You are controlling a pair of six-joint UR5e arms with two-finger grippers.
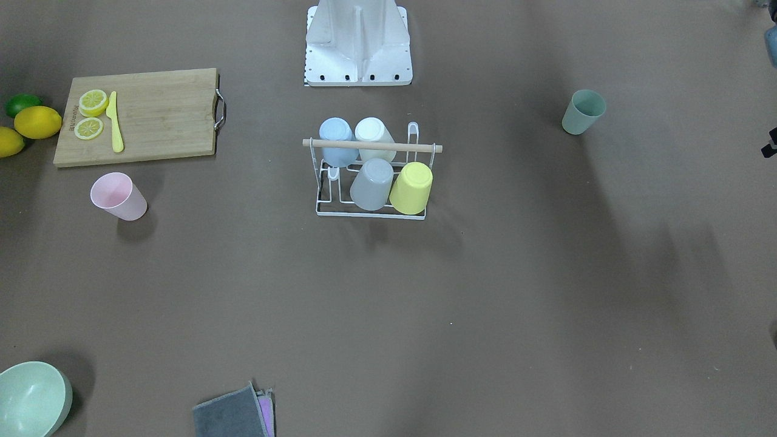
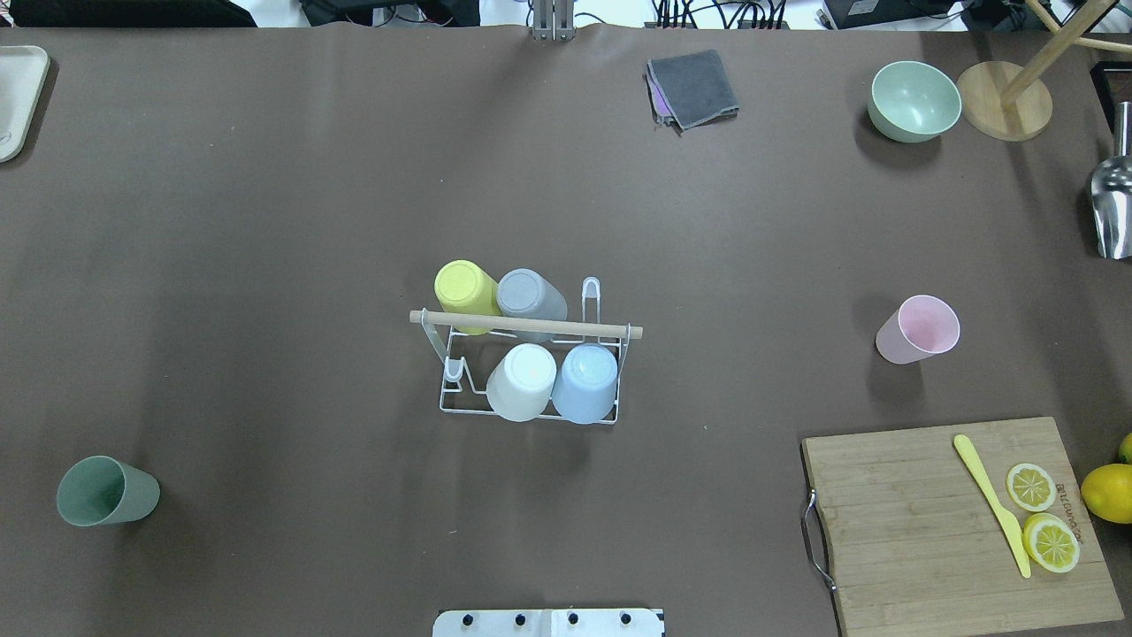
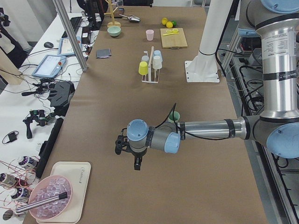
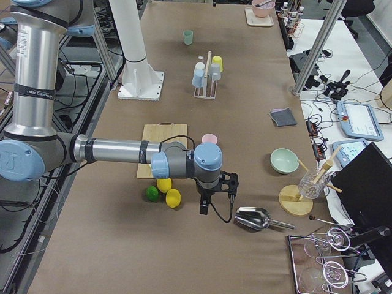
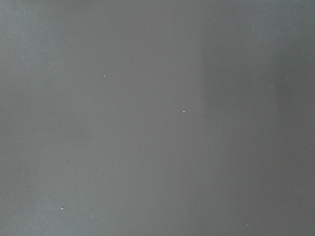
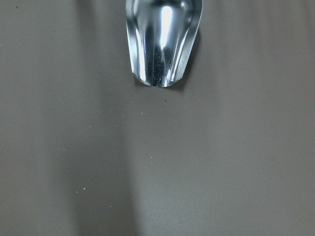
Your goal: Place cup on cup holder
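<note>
The white wire cup holder (image 2: 531,325) with a wooden dowel bar stands mid-table, also in the front view (image 1: 373,146). Several cups sit upside down on it: yellow (image 2: 465,294), grey (image 2: 529,295), white (image 2: 523,380) and blue (image 2: 585,382). A pink cup (image 2: 920,329) stands upright to its right and a green cup (image 2: 106,491) at the near left. My left gripper (image 3: 137,164) hangs above the table near the green cup (image 3: 174,115); I cannot tell whether it is open. My right gripper (image 4: 204,208) hangs beside the lemons, past the pink cup (image 4: 210,139); I cannot tell its state.
A wooden cutting board (image 2: 911,522) with lemon slices and a yellow knife (image 2: 990,502) lies near right. A green bowl (image 2: 914,100), grey cloth (image 2: 692,87), metal scoop (image 6: 164,39) and wooden stand (image 2: 1004,111) lie far right. A tray (image 2: 18,97) is far left.
</note>
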